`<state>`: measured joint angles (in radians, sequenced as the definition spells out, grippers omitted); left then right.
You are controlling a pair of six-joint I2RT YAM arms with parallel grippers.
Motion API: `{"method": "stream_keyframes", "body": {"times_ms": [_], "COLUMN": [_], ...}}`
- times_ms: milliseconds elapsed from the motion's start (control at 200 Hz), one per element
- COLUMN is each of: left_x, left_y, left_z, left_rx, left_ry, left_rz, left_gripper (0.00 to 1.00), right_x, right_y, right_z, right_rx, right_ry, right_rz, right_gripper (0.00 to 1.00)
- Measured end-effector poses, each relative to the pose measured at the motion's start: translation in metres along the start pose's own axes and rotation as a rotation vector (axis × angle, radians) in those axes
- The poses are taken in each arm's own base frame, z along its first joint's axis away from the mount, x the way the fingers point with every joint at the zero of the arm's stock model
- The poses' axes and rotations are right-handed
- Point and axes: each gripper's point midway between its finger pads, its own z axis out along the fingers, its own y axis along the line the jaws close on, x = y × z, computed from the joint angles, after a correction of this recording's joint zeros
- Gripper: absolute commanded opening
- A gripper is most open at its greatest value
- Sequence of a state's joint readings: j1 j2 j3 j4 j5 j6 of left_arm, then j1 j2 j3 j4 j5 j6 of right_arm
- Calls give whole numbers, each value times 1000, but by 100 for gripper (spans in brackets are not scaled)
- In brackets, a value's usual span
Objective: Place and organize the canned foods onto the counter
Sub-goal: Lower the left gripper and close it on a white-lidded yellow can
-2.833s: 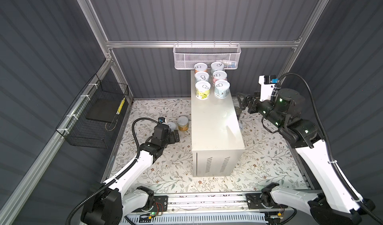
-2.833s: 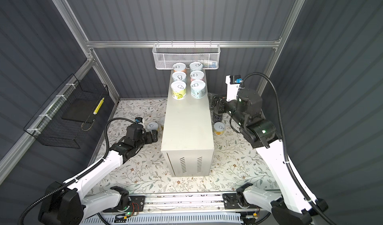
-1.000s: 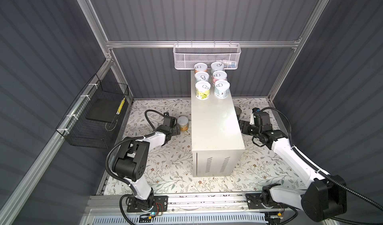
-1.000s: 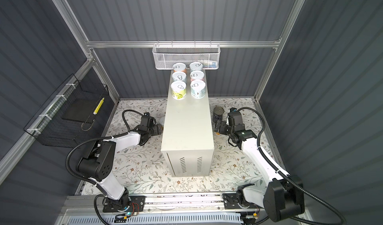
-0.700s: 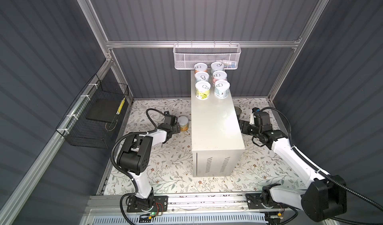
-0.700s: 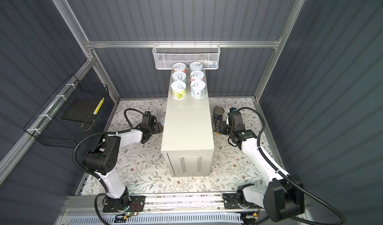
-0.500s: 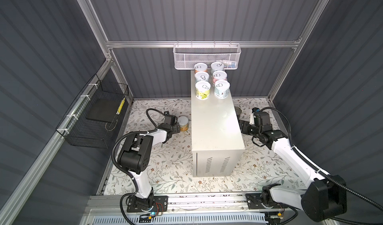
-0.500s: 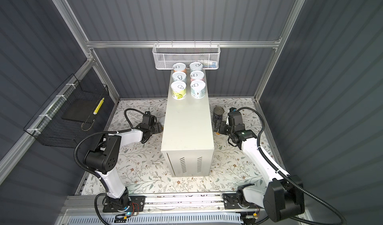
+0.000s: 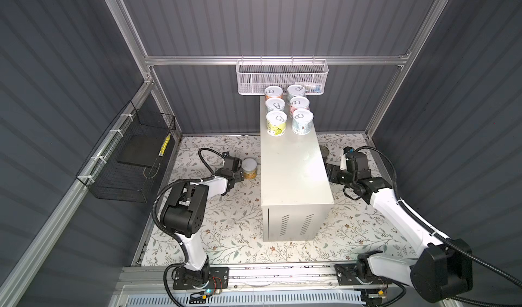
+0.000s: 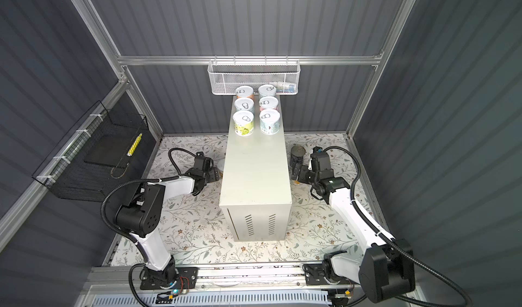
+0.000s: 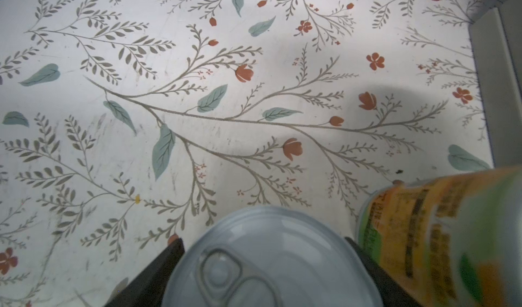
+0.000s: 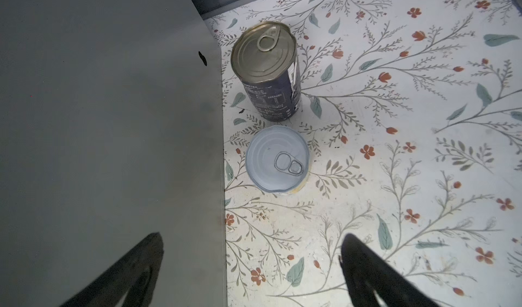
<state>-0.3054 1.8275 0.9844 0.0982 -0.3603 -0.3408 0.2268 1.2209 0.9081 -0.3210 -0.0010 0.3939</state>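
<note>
Left wrist | silver-lidded can (image 11: 268, 263) between left jaws | right arm (image 9: 395, 206) lowered

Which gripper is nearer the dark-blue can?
Right. The right gripper is close by the dark-blue can; the left gripper is on the counter's other side, astride a small can.

In the left wrist view, a silver-lidded can (image 11: 271, 263) is cut off by the picture's edge, its label hidden under the lid; whether it is pressed by the fingers (image 11: 152, 274) of the left gripper (image 11: 264, 243) cannot be told. The orange-labelled can (image 11: 440, 235) beside it is blurred, its print unreadable. In a top view, the dark-blue can (image 9: 325, 152) is mostly hidden behind the counter (image 9: 293, 172).
</note>
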Motion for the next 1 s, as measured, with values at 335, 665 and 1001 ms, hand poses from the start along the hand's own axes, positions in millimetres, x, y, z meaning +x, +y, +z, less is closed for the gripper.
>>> {"method": "stream_keyframes", "body": {"times_ms": [335, 665, 1001], "left_x": [11, 19, 21], "left_y": [1, -1, -1], "left_z": [11, 15, 8], "left_rx": [1, 11, 18], "left_ry": [41, 65, 95], "left_rz": [2, 1, 20], "left_gripper": [89, 38, 0], "right_x": [0, 0, 2], "right_y": [0, 1, 3], "right_z": [0, 1, 2], "right_rx": [0, -4, -18], "right_ry": [0, 1, 11], "right_rz": [0, 0, 0], "right_gripper": [99, 99, 99]}}
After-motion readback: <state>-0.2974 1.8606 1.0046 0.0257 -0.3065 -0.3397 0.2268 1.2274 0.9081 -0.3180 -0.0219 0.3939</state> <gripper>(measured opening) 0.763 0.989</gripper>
